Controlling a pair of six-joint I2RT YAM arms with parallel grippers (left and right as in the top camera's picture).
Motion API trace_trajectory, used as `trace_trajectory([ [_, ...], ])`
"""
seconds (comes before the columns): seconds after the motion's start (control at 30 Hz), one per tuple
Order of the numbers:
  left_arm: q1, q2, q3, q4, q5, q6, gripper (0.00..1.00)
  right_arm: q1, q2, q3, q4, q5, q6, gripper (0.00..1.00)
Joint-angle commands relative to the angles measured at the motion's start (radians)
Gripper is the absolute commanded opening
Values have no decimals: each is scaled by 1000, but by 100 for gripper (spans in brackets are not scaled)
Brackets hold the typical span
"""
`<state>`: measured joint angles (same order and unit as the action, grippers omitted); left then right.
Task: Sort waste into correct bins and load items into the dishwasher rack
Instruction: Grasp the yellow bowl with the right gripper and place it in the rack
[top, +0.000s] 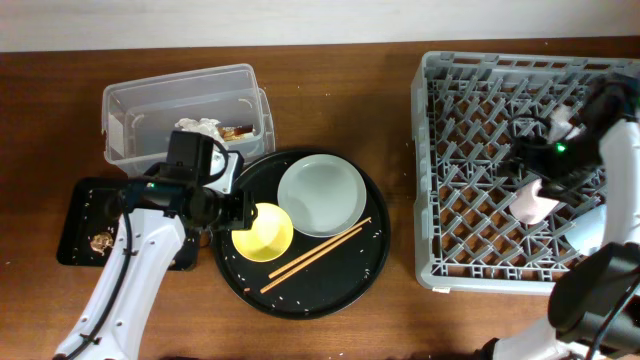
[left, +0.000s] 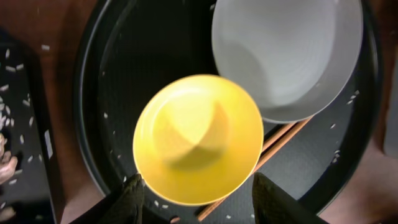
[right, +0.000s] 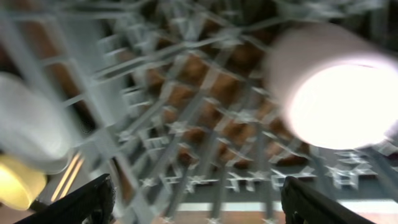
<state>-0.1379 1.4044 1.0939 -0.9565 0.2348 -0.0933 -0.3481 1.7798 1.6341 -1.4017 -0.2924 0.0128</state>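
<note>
Loading of the dishwasher rack (top: 470, 265) appeared to be the step in hand. The left gripper (left: 198, 186) hung over the yellow bowl (left: 198, 140), its fingers spread wide, one at each side of the bowl's near rim and apparently not touching it. The bowl sat upright, mouth up, on the round black tray (top: 345, 285), just beside the grey-green plate (top: 320, 195). The next move probably called for a descent and a pinch on the rim, clear of the chopsticks (top: 315, 250). Their long axis ran diagonally in the overhead view, from lower left up toward the plate's right side. Over the rack the right gripper (right: 199, 196) stood open, holding nothing. The pink cup (right: 329, 93) showed blurred beyond its fingers, its orientation unclear.
</note>
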Motion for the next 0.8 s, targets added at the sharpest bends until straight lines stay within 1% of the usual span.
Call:
trace_trajectory([
  [0.0,-3,-17,1,-34,-101,-49,56,157,-139,10,26,-82,-43,87],
  [0.07,-3,-17,1,-45,-106,-53,56,266,-175,10,37,-82,-42,88],
  [0.13,-3,-18,1,-59,-158,-137,56,412,-171,10,39,-82,-38,89],
  [0.17,-1,-18,1,-60,-164,-150,59,481,-161,8,46,-81,-19,89],
  [0.2,18,-18,1,-69,-165,-189,61,575,-145,5,69,-81,15,89],
  [0.23,42,-18,1,-79,-165,-207,64,626,-135,4,86,-77,30,89],
  [0.33,155,-18,1,-114,-161,-209,68,792,-78,2,164,-63,108,89],
  [0.4,222,-18,1,-135,-161,-209,72,882,-21,2,217,-63,128,88],
  [0.43,266,-18,1,-145,-161,-209,77,958,47,2,266,-63,143,85],
  [0.53,278,-18,1,-145,-161,-209,78,1033,142,2,333,-62,173,79],
  [0.63,278,-18,1,-144,-161,-209,80,1086,246,2,393,-35,249,66],
  [0.67,278,-18,1,-144,-161,-209,80,1098,275,2,403,-24,271,64],
  [0.7,278,-18,1,-144,-161,-209,80,1110,310,2,416,-14,289,59],
  [0.73,278,-18,1,-144,-161,-209,80,1117,329,2,425,-14,289,56],
  [0.77,278,-18,1,-144,-161,-209,80,1122,345,2,438,-14,290,49],
])
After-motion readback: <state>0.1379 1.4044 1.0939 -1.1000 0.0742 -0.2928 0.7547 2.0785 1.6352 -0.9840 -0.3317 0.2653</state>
